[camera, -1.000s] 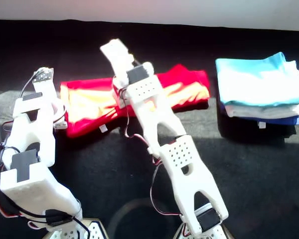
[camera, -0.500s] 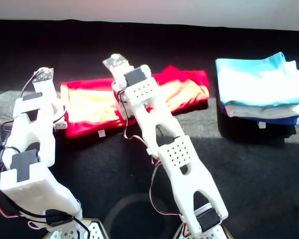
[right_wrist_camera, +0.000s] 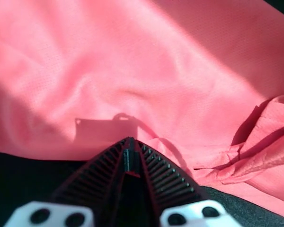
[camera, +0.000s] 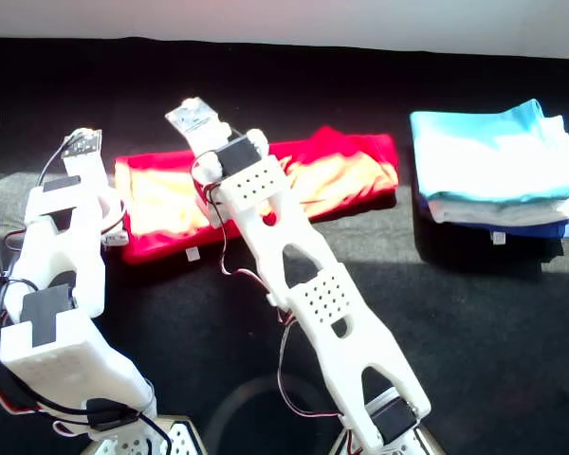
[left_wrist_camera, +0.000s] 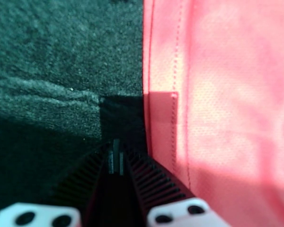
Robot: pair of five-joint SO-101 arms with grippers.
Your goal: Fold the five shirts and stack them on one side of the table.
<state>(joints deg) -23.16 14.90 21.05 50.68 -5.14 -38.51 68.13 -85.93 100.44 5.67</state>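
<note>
- Right gripper (right_wrist_camera: 128, 152) hangs over the red shirt (camera: 346, 171), jaws together and empty.
- Left gripper (left_wrist_camera: 114, 156), also closed, sits just beside the shirt's hem on the table (camera: 512, 322).
- The shirt lies well apart from the folded stack (camera: 493, 161).
- It looks light and limp, so a pinch at a hem or corner should hold best.

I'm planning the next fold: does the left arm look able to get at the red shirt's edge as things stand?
Probably yes. The left hand sits shut beside the hem of the red shirt, over the table, with nothing between them. The right hand is farther along the shirt.
</note>
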